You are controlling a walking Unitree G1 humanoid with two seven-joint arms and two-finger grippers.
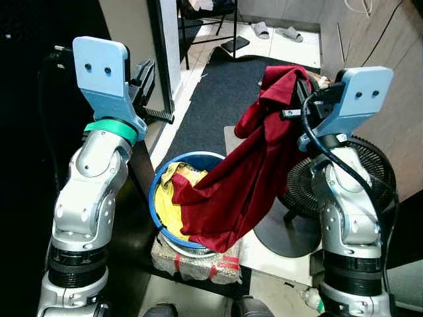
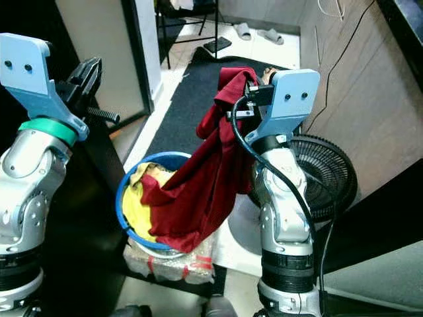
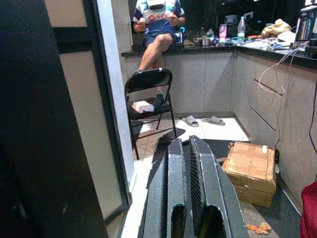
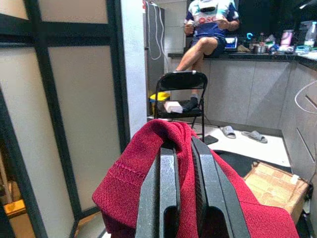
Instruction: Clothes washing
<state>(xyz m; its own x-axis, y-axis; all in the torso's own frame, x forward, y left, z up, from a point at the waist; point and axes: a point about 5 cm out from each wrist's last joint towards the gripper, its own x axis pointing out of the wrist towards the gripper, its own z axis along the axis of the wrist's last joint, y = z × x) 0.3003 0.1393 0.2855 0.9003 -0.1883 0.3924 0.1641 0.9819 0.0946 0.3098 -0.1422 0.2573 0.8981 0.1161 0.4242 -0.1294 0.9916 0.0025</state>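
right gripper (image 4: 182,148): clenched on red cloth (image 1: 254,165), held up; tail trails into blue basket (image 1: 158,177)
basket: on wrapped box beside fan (image 1: 370,168); yellow cloth (image 1: 170,198) inside
left gripper (image 3: 185,153): raised, fingers pressed together, holding nothing

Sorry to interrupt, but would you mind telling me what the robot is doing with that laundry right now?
The robot's right gripper has its black fingers shut on a dark red cloth garment, lifted high so it hangs down into the round blue plastic basin on a wrapped box. A yellow garment lies in that basin. The left gripper is raised beside the dark door frame, shut and holding nothing. A black floor fan stands by the right arm, and a person sits on the counter in the background.
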